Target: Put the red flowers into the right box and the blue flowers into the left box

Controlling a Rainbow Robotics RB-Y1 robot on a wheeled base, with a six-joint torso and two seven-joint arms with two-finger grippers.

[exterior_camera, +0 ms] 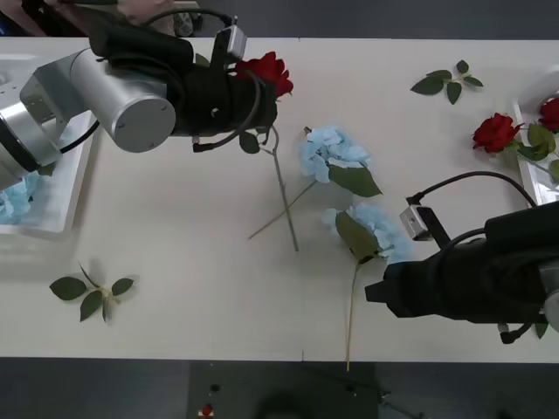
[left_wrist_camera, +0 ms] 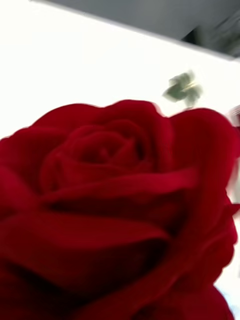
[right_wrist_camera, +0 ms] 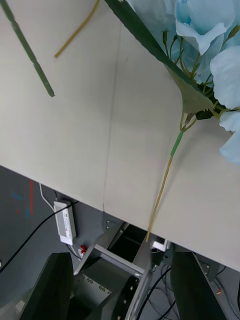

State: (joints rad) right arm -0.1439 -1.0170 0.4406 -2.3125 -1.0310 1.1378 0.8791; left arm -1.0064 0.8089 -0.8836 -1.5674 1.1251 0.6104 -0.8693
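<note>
One blue hydrangea (exterior_camera: 16,196) lies in the left box (exterior_camera: 72,188) and two roses (exterior_camera: 550,113) apparently in the right box (exterior_camera: 529,179). The left claw (exterior_camera: 266,100) sits at a rose (exterior_camera: 269,72) by the worktop's (exterior_camera: 192,262) far edge, grip hidden; the right claw (right_wrist_camera: 119,285), released, hovers beside a hydrangea (right_wrist_camera: 210,50) near the front edge. Two hydrangeas and one rose remain out.

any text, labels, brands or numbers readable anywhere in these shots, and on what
None can be read.
The white unit under the table bears no print that can be made out.
The small camera block on the right arm shows no legible label.

table (exterior_camera: 175,262): white, seamed | floor (exterior_camera: 105,388): dark grey | cables under table edge
</note>
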